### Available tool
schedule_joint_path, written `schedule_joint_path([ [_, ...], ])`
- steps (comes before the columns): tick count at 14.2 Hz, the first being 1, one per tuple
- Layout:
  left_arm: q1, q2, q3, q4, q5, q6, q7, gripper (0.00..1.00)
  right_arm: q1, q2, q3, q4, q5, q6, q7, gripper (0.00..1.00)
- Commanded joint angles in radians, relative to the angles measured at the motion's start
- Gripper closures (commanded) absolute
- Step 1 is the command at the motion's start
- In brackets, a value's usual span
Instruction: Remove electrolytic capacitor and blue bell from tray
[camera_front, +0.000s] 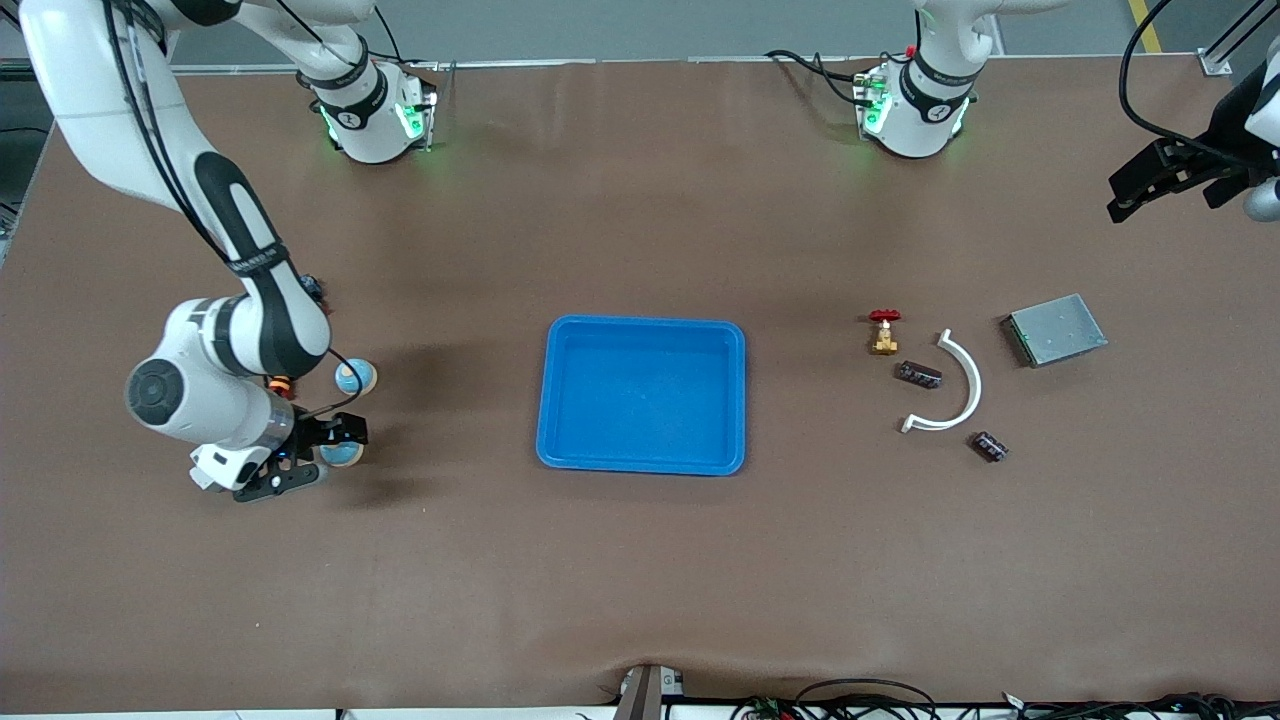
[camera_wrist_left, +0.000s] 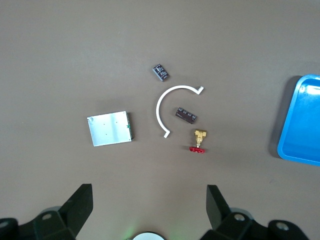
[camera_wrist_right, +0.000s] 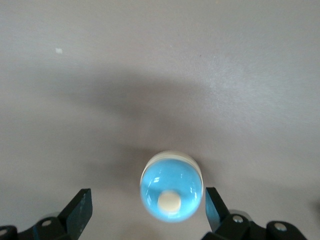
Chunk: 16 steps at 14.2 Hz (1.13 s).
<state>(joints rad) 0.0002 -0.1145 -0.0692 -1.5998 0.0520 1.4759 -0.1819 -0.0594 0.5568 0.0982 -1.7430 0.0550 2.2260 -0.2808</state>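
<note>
Between open right claw (camera_wrist_right: 148, 212) fingers, blue bell (camera_wrist_right: 171, 186), table around bare.

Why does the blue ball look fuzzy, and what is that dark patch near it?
Right wrist view: the blue bell sits very close, so its edges blur, and a soft shadow darkens the table. Front view: the blue tray shows sharp, with faint glare.

I count two round blue bells (camera_front: 356, 376) (camera_front: 341, 453), two small dark capacitors (camera_front: 918, 374) (camera_front: 989, 446) — one blue plastic tray (camera_front: 560, 400), one red-handled brass valve (camera_front: 884, 332), one white curved plastic strip (camera_front: 966, 385), one grey metal box (camera_front: 1056, 329).
</note>
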Motion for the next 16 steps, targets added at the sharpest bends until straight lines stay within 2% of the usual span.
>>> schedule_joint_path([
  [1,0.001,-0.002,0.000,0.009,-0.017,-0.014,0.016,0.00,0.001,-0.049,-0.003,0.091,-0.023,-0.170,0.006,0.00],
  [4,0.001,-0.002,0.000,0.009,-0.017,-0.014,0.016,0.00,0.001,-0.077,-0.003,0.140,-0.052,-0.253,0.014,0.00],
  [8,0.000,0.001,0.000,0.011,-0.015,-0.012,0.016,0.00,0.001,-0.161,-0.005,0.142,-0.113,-0.322,0.077,0.00],
  [12,0.000,-0.001,0.000,0.011,-0.017,-0.012,0.016,0.00,-0.014,-0.261,-0.008,0.181,-0.112,-0.486,0.115,0.00],
  [16,0.001,-0.007,0.000,0.014,-0.017,-0.012,0.016,0.00,-0.043,-0.304,-0.006,0.253,-0.096,-0.601,0.164,0.00],
])
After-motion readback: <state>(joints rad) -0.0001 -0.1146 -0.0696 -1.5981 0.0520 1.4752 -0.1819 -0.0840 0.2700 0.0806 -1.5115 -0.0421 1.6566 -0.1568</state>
